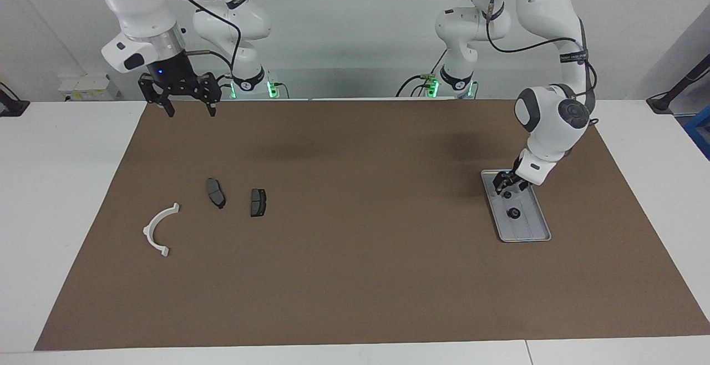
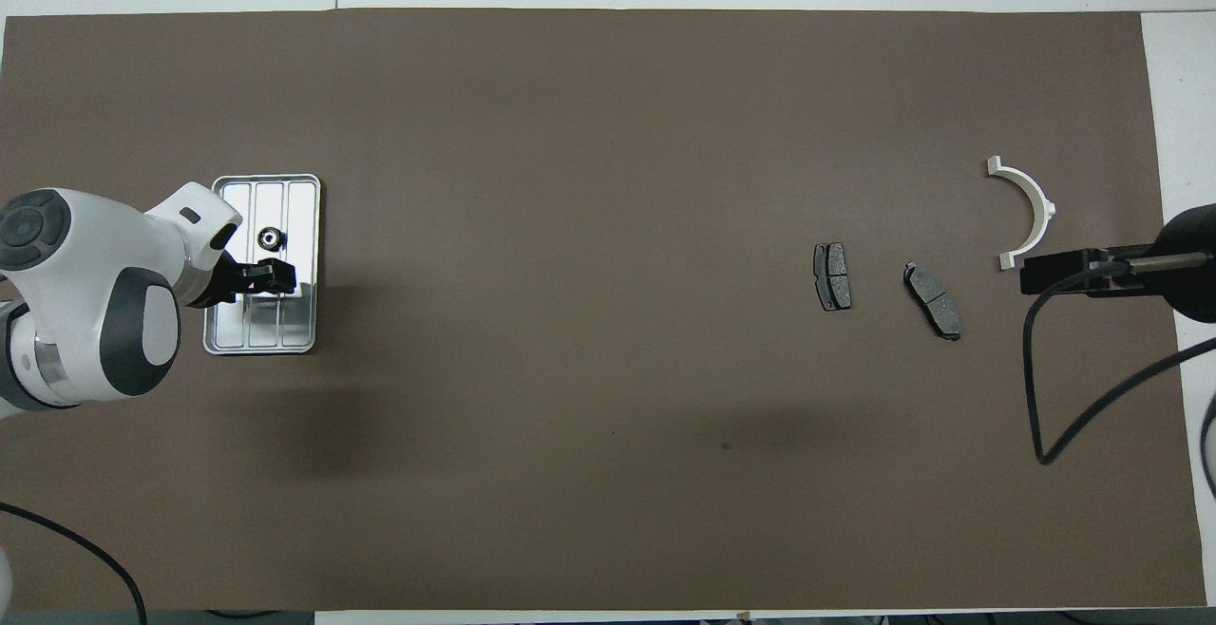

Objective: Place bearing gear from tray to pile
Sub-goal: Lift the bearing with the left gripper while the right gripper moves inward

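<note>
Ribbed silver tray (image 1: 531,231) holds round dark gear (image 1: 514,213) under left gripper (image 1: 507,186)

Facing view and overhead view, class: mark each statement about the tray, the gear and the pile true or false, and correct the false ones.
1. The gear lies in the tray. True.
2. The left gripper is over the tray. True.
3. The right gripper is down among the pile. False: it is up over the mat's edge by the robots, waiting.
4. The pile has two brake pads and a white bracket. True.
5. The gear already lies with the pile. False: it is in the tray, at the left arm's end.
6. The two pads are stacked. False: they lie apart on the mat.
</note>
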You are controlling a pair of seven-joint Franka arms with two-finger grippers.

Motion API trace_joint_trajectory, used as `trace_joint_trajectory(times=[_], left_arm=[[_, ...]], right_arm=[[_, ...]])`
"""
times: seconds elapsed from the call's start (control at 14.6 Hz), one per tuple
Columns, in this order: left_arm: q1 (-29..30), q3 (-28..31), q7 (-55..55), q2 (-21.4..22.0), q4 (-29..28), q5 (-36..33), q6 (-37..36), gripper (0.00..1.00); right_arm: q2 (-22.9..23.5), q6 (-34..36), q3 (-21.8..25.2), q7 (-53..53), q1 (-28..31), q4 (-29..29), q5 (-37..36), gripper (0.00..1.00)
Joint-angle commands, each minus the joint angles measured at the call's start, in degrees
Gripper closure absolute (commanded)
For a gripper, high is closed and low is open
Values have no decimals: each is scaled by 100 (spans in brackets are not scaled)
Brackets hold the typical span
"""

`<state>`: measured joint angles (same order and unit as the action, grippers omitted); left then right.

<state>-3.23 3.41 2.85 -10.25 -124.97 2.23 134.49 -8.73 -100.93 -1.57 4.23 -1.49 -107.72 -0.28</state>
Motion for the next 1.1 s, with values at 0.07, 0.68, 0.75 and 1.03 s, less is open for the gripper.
trace_joint_trajectory(times=[0.07, 0.68, 0.75, 1.03], left_arm=[[7, 11, 5, 58, -168, -74, 262, 45], [-20, 11, 110, -12, -213, -74, 535, 99], [-28, 11, 145, -39, -90, -65, 422, 100], [-116, 11, 338, -117, 2093, -56, -2175, 100]], right_arm=[[660, -734, -10, 455, -96, -144, 143, 4], [2103, -2388, -10, 1115, -387, -135, 134, 5], [2138, -2484, -10, 1106, -387, -135, 134, 5], [2139, -2485, -10, 1045, -317, -136, 134, 4]])
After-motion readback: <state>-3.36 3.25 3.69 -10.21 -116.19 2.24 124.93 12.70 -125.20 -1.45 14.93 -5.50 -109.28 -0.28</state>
